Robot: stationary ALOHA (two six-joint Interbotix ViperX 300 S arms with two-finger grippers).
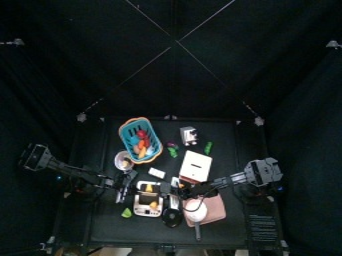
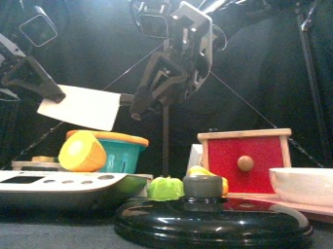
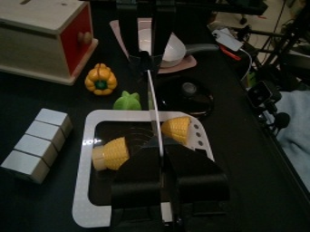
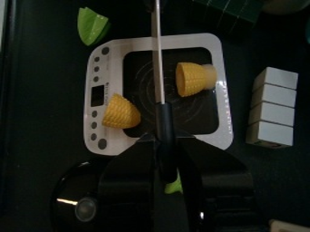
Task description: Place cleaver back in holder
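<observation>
Black curtains [image 1: 54, 60] hang all around, behind the left gripper [image 2: 50, 88] and on both sides of it. Under it is a small black table [image 1: 230, 140]. High above it, thin lines [image 1: 171, 42] cross like an X and run down to the table's far corners. A bit of bright light [image 2: 232, 5] shines up above, off to its side. The room is dark.
</observation>
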